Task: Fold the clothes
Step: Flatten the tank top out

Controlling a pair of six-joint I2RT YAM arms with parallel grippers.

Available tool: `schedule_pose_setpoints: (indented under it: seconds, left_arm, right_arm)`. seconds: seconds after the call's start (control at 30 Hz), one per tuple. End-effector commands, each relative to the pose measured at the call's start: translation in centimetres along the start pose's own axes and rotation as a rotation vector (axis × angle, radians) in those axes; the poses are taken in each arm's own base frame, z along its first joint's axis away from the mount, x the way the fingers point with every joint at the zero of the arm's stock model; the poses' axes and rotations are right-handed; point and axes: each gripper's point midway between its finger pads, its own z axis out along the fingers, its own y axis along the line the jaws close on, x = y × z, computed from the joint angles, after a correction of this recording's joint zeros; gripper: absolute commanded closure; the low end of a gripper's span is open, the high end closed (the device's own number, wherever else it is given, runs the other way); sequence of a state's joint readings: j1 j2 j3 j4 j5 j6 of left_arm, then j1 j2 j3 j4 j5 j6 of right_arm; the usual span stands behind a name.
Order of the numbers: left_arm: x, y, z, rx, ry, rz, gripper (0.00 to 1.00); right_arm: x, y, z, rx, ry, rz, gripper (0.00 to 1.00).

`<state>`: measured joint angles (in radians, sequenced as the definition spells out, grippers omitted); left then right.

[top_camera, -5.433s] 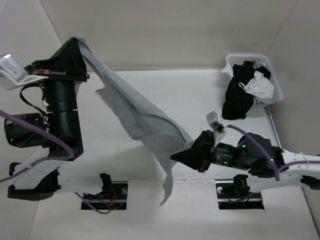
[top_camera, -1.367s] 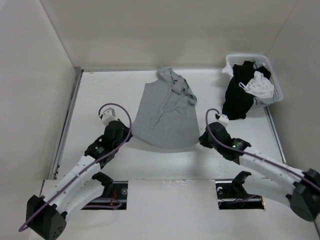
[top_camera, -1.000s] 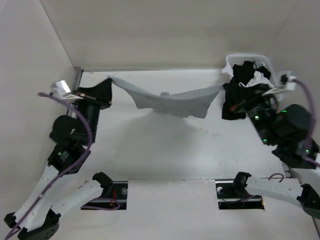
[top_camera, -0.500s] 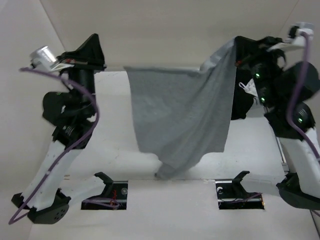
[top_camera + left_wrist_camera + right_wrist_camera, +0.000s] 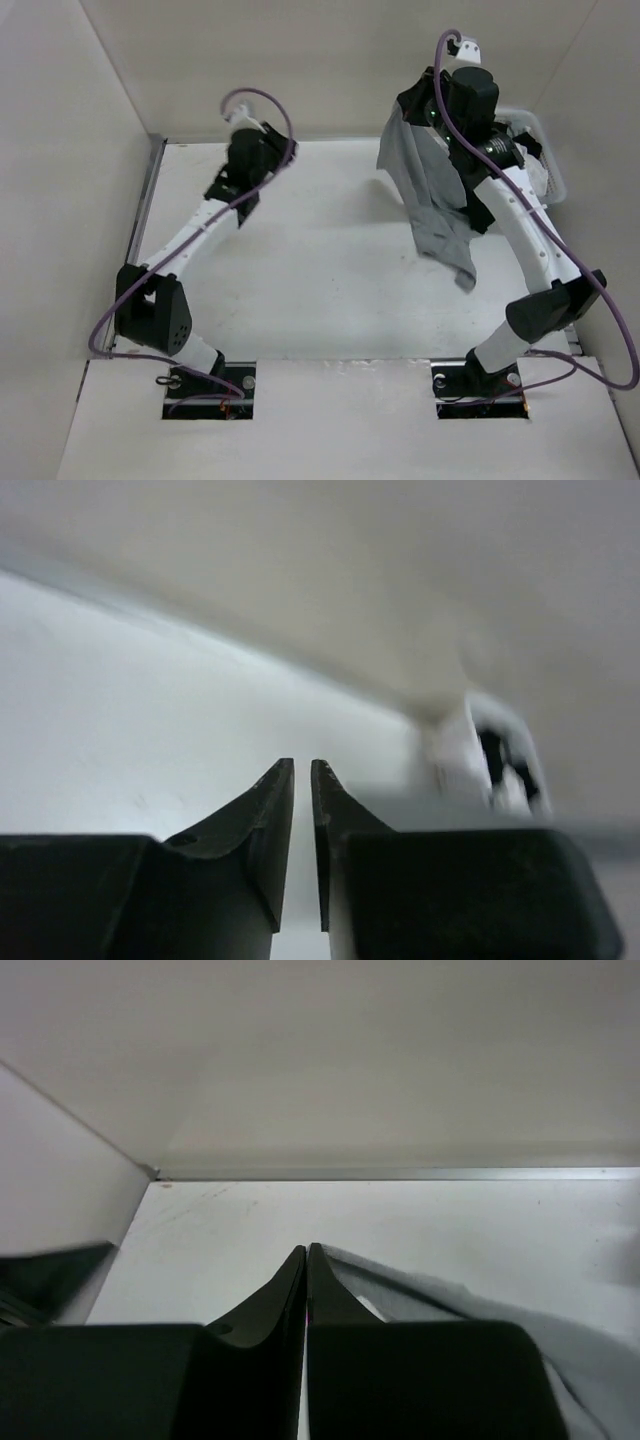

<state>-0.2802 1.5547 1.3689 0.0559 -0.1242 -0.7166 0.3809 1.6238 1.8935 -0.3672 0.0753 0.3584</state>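
top view: tank top (image 5: 432,190) hangs bunched from right gripper (image 5: 306,1248), high over table's (image 5: 300,280) far right, in front of basket (image 5: 538,120) | axis: steep, held end up, free end down toward near side | right wrist: jaws clamped on its fabric | left wrist: left gripper (image 5: 302,765) jaws a slit apart, empty

White bench (image 5: 320,270), matte, boxed in by pale walls (image 5: 330,70) on the left, far & rt sides. Metal strip (image 5: 138,245) runs along its left edge. White basket (image 5: 543,122) sits in the far-rt corner, mostly hidden behind the rt arm (image 5: 520,210); only part of its rim shows. At the near edge, left mount (image 5: 205,383) & rt mount (image 5: 478,385), each in a dark slot. Grey top (image 5: 430,190) hangs over the rt half; can't tell if its low tip touches the bench
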Motion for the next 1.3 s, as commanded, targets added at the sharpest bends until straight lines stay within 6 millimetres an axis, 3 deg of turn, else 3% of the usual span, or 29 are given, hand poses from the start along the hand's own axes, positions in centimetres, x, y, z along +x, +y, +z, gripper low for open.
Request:
schedule_pose_setpoints:
  seconds: [0.0,0.07,0.1,0.13,0.2,0.27,0.37,0.43,0.47,0.53,0.67,0.73,0.8,0.9,1.0,1.07,1.17,1.27]
  left_arm:
    - [9.5,-7.8,-5.0,0.281,0.217,-0.048,0.84]
    - [14.5,-6.9,-5.8,0.273,0.309,-0.051,0.77]
    - [16.0,-6.1,-6.0,0.254,0.328,-0.063,0.73]
    - [16.9,-5.1,-6.1,0.238,0.334,-0.079,0.69]
    - [17.1,-3.6,-6.1,0.219,0.313,-0.13,0.64]
    - [15.7,-2.1,-5.7,0.189,0.276,-0.174,0.63]
    - [12.1,-1.4,-5.6,0.179,0.215,-0.213,0.63]
    - [9.0,-1.6,-6.8,0.183,0.154,-0.21,0.63]
    - [7.5,-1.6,-7.6,0.183,0.117,-0.209,0.63]
    - [5.4,-0.9,-9.4,0.17,0.049,-0.207,0.62]
    - [3.8,1.8,-12.3,0.113,-0.017,-0.232,0.6]
    - [3.6,3.8,-13.8,0.075,-0.026,-0.244,0.6]
    - [4.1,6.0,-15.1,0.022,-0.016,-0.234,0.59]
    - [7.0,9.3,-16.4,-0.065,0.074,-0.209,0.59]
    - [12.0,12.1,-17.0,-0.127,0.208,-0.183,0.6]
    - [15.4,13.8,-17.2,-0.164,0.295,-0.165,0.61]
    - [18.8,14.6,-17.6,-0.177,0.396,-0.132,0.63]
    - [22.1,13.6,-18.3,-0.153,0.501,-0.069,0.65]
  right_arm:
    - [-5.5,2.6,-3.7,-0.097,-0.163,0.028,0.98]
    - [-5.2,2.6,-4.1,-0.096,-0.167,0.032,0.98]
    - [-5.2,2.8,-4.3,-0.103,-0.172,0.034,0.98]
    - [-5.1,3.3,-4.4,-0.118,-0.172,0.035,0.98]
    - [-5.4,4.5,-4.0,-0.152,-0.172,0.028,0.98]
    - [-6.5,5.7,-2.9,-0.183,-0.183,0.017,0.98]
    - [-10.2,8.9,-1.3,-0.283,-0.224,-0.018,0.98]
    - [-13.6,10.5,-2.9,-0.328,-0.27,-0.031,0.98]
    - [-14.3,11.7,-4.4,-0.36,-0.281,-0.038,0.98]
    - [-13.6,13.4,-6.9,-0.394,-0.246,-0.061,0.98]
    - [-6.8,17.6,-12.2,-0.509,-0.196,-0.127,0.97]
    - [-2.0,16.9,-14.0,-0.481,-0.177,-0.123,0.96]
    - [3.1,15.0,-14.9,-0.419,-0.114,-0.099,0.97]
    - [11.3,11.5,-15.4,-0.332,0.007,-0.077,0.97]
    - [19.9,7.4,-16.5,-0.26,0.155,-0.031,0.98]
    - [24.4,5.4,-17.8,-0.243,0.235,0.007,0.98]
    - [28.7,2.8,-19.4,-0.204,0.315,0.043,0.98]
    - [31.5,1.2,-20.5,-0.181,0.378,0.069,0.98]
